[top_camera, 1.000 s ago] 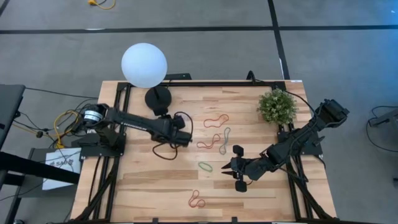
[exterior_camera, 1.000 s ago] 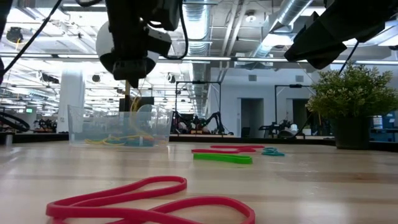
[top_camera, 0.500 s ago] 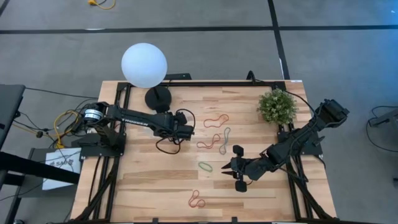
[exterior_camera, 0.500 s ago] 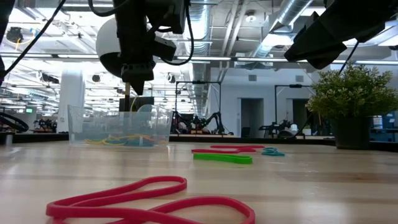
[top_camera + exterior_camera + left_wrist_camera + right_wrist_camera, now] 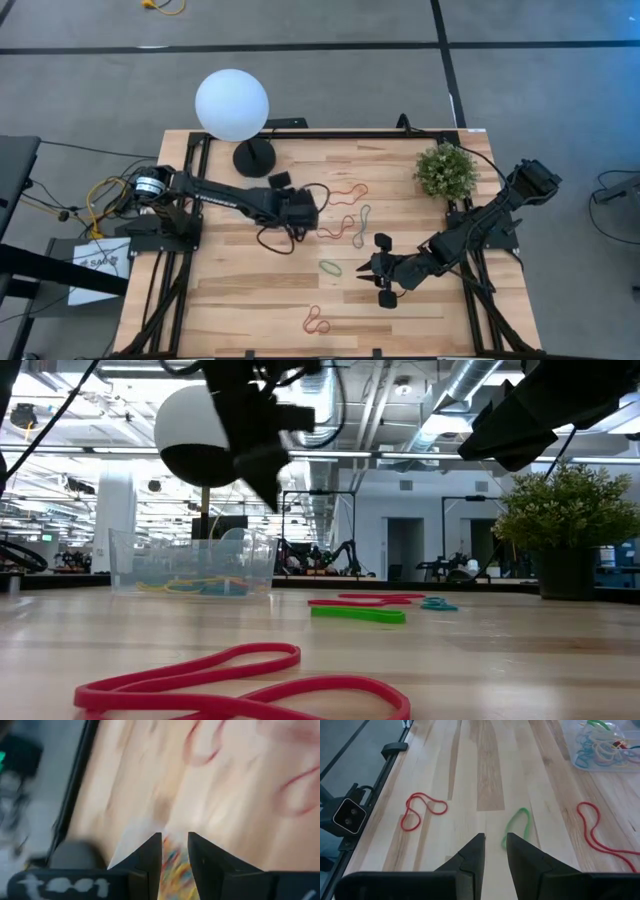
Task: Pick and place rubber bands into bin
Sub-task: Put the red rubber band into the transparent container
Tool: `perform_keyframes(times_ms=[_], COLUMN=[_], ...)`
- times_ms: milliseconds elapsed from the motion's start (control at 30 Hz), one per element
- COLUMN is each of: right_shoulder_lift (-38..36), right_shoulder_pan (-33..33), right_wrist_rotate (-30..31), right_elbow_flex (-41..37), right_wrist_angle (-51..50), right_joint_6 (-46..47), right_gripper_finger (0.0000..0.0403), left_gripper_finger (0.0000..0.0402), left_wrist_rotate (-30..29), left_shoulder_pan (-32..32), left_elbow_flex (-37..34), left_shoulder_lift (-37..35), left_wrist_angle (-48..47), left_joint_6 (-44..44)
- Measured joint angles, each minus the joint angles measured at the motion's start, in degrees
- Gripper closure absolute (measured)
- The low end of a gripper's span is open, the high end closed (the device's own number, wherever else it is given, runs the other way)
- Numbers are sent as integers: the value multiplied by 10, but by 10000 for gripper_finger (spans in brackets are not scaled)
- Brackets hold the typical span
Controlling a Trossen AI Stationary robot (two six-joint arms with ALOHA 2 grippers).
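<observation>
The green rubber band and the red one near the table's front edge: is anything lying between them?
No. In the high view, only bare wood separates the green rubber band from the red rubber band; the right wrist view agrees.

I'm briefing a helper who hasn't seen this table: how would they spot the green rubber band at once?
Start at the potted plant by the table's far right corner and come toward the table's middle, to the right gripper. The green rubber band lies flat just ahead of that gripper. It is the only bright green loop; the others nearby are red, orange or blue-grey.
</observation>
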Motion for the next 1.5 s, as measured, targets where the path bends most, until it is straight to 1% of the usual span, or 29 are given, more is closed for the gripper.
perform_keyframes(times_ms=[67,100,233,300,367,433,500,567,633,700,733,800,900,1100,1167,1300,1367,1500], right_shoulder_lift=[0,0,0,0,0,0,0,0,0,0,0,0,0,0,0,0,0,0], right_shoulder_pan=[0,0,0,0,0,0,0,0,0,-1,-1,-1,-4,-5,-5,-5,-5,-5], right_wrist_rotate=[0,0,0,0,0,0,0,0,0,0,0,0,0,0,0,0,0,0], right_elbow_flex=[0,0,0,0,0,0,0,0,0,0,0,0,0,0,0,0,0,0], right_wrist_angle=[0,0,0,0,0,0,0,0,0,-3,-7,-13,-19,-26,-29,-28,-27,-30], right_joint_6=[0,0,0,0,0,0,0,0,0,0,-1,-1,0,0,0,0,0,0], right_gripper_finger=[328,328,328,328,328,328,328,328,328,328,328,328,328,328,328,328,328,328], left_gripper_finger=[315,315,315,315,315,315,315,315,315,315,315,315,315,315,315,315,315,315], left_wrist_rotate=[36,67,228,284,308,315,323,342,377,422,446,481,485,480,455,370,349,337], left_shoulder_pan=[-1,1,21,32,42,52,61,68,71,69,64,55,37,3,-2,-3,-1,3], left_elbow_flex=[0,0,0,0,0,0,0,0,1,-4,-7,-16,-14,-13,-13,-13,-13,-12], left_shoulder_lift=[0,0,0,0,0,0,0,1,10,23,35,60,103,163,174,178,176,172], left_wrist_angle=[61,95,218,266,294,312,330,334,335,331,347,345,350,370,380,393,394,400], left_joint_6=[48,72,150,180,198,205,204,183,157,152,160,184,197,223,234,234,232,239])
